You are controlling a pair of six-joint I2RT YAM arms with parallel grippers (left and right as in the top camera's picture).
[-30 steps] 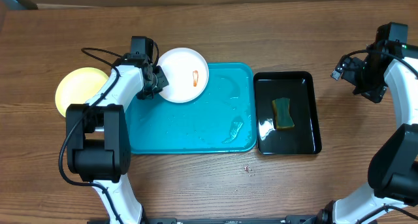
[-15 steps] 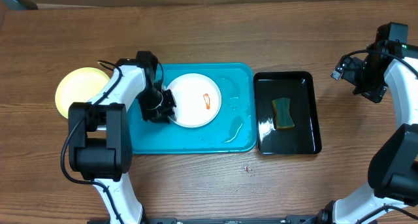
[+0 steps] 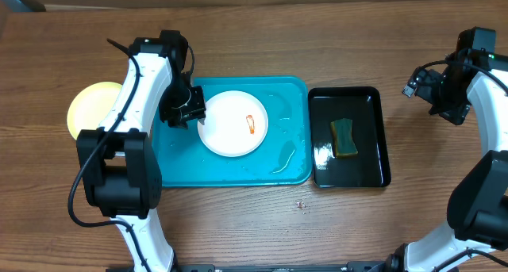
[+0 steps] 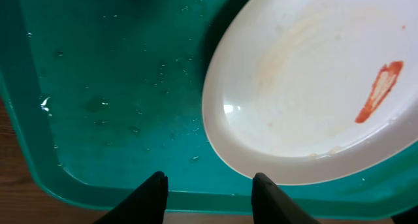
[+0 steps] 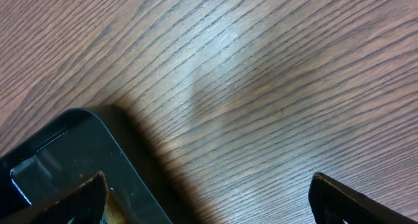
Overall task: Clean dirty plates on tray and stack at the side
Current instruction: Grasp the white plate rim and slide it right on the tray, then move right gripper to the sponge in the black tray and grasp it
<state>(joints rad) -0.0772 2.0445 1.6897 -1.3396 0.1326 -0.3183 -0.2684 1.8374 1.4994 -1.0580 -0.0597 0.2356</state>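
Note:
A white plate (image 3: 232, 123) with an orange-red smear (image 3: 251, 124) lies flat on the turquoise tray (image 3: 238, 169), near its middle. My left gripper (image 3: 184, 109) hovers just off the plate's left rim. In the left wrist view it (image 4: 209, 185) stands open over the wet tray floor (image 4: 98, 87), nothing between its fingers, with the plate (image 4: 307, 74) just ahead. A pale yellow plate (image 3: 89, 109) rests on the table left of the tray, partly hidden by the left arm. My right gripper (image 3: 441, 93) hangs wide open and empty (image 5: 209, 198) at the far right.
A glossy black tray (image 3: 369, 157) sits right of the turquoise one, holding a green-and-yellow sponge (image 3: 344, 137); its corner (image 5: 59, 159) shows in the right wrist view. Water drops and a greenish smear (image 3: 284, 157) lie on the turquoise tray. Crumbs (image 3: 299, 203) lie near the front.
The left gripper carried the white plate from the tray's back-left rim down onto the tray floor, then opened, let it go and rose. The right arm stayed still.

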